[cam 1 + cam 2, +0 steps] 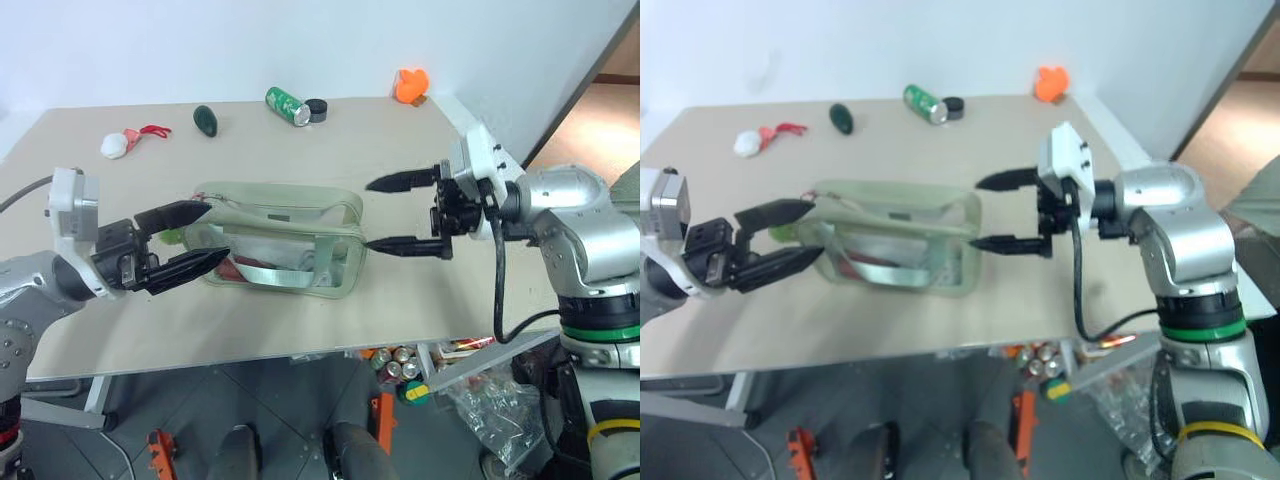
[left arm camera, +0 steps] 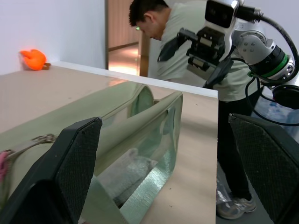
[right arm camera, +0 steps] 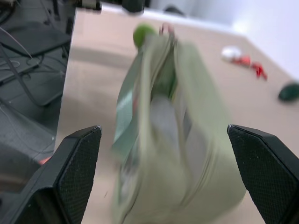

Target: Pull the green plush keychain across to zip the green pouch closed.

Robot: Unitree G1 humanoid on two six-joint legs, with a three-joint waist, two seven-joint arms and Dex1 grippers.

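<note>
Two pincers are standing spread, bracketing the pale sage-green clear-fronted zip pouch [image 1: 280, 238] lying on the beige bench [image 1: 420, 150]: my left pincer [image 1: 192, 238] is reaching at the end where the fuzzy bright-green plush keychain [image 3: 144, 34] is sitting, my right pincer [image 1: 398, 212] hovering beside the opposite end, gripping nothing.

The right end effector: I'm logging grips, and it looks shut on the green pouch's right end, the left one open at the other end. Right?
Not quite. The right end effector is open, clear of the green pouch, as the left eye view shows. The left end effector is open at the other end.
</note>
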